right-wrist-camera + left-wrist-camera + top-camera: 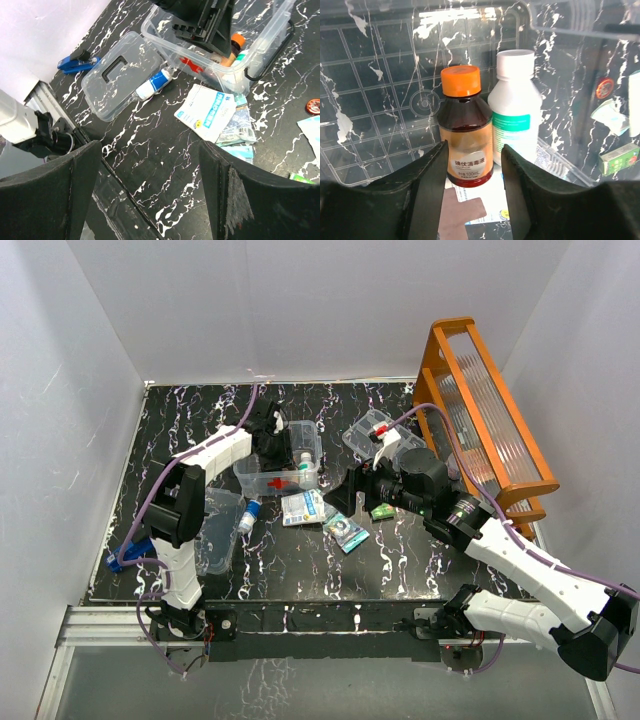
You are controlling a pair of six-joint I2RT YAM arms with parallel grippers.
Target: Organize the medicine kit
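Top external view: a black, white-veined tabletop [300,575] sits between white walls, with both arms reaching over it.
Kit box: the clear plastic rectangular box with a red cross [272,483] stands open-topped left of the table's middle, toward the back.
Lid: the clear plastic lid with a black handle [215,530] lies flat near the left of the box, apart from it and beside the left arm.
Tray: the clear plastic tray [362,436] rests to the right of the box, near the foot of the tall orange rack with ribbed clear panels [490,410].
Left gripper [268,435]: it is lowered into the box with its jaws parted. In the wrist view the lower part of the brown bottle with an orange cap [466,135] shows in the gap. A sliver of space is visible at one finger; contact at the other cannot be told.
White bottle: the white plastic bottle with a green label [516,107] stands just beside the brown one, inside the box.
Right gripper [150,150]: it hangs over the table to the right of the box, jaws spread wide with nothing between them.
Loose items: a blue-and-white tube [250,515] lies between the lid and the box. A white sachet with blue print [303,507] lies in front of the box, with a teal packet [347,533] near it. A small green carton [382,510] lies by the right arm.
Left edge: a blue object [120,560] lies there, too small to identify.
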